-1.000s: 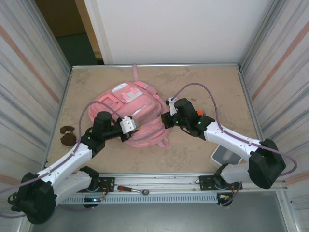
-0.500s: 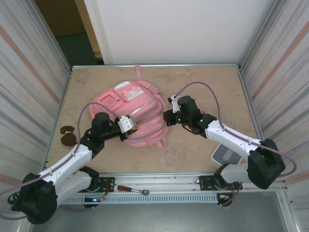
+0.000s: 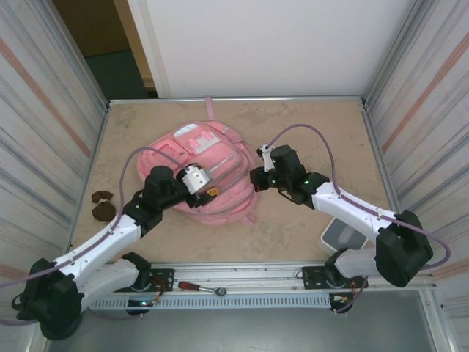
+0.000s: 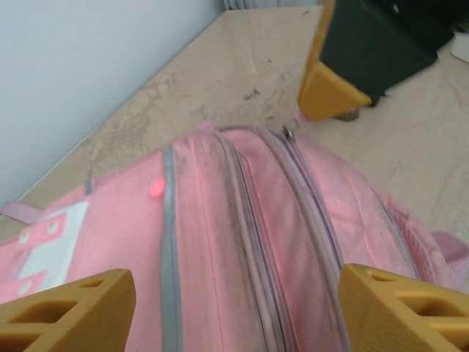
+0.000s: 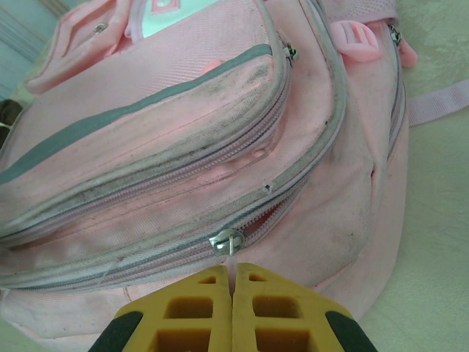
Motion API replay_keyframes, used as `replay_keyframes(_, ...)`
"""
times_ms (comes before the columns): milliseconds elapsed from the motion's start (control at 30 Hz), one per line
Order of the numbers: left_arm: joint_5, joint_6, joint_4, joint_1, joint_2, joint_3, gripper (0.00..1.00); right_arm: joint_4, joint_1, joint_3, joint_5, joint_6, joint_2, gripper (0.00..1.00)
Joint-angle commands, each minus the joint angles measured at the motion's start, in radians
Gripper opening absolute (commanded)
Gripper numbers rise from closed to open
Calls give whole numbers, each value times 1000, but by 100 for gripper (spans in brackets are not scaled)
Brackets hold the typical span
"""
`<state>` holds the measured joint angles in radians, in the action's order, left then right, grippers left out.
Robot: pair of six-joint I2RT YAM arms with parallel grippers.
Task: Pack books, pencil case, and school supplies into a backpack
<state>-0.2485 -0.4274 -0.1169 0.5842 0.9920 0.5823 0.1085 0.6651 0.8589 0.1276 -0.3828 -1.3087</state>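
The pink backpack point(image 3: 209, 158) lies flat in the middle of the table with its white-trimmed front pocket facing up. My right gripper point(image 5: 233, 277) is shut on the thin pull tab of the metal zip slider point(image 5: 226, 242) on the main zip, at the backpack's right side point(image 3: 254, 180). A short stretch of that zip gapes open beside the slider. My left gripper point(image 4: 234, 312) hovers open over the middle of the backpack, its orange fingers point(image 4: 69, 312) wide apart with only pink fabric and zips between them. The books, pencil case and school supplies are out of view.
Two dark brown pieces point(image 3: 102, 207) lie near the table's left edge. A white bin point(image 3: 341, 236) stands at the near right under the right arm. A red-handled tool point(image 3: 199, 287) rests on the front rail. Metal walls close in on both sides.
My left gripper has gone from shut to wide open and shifted slightly farther back over the backpack. The right gripper stays shut on the zip pull, and the backpack has shifted a little.
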Motion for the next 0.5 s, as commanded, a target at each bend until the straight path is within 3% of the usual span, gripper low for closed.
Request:
replay_keyframes(0,141,81,39,28,62,80,73,-12,-13,1,-28,-3,-4,0)
replay_keyframes(167,173,184,93,39,209,202,73,-16,-8,0,-31,-4,-6,0)
replay_keyframes(467,134,202,147,80,416,340,69,-20,15,0,-41,-11,2,0)
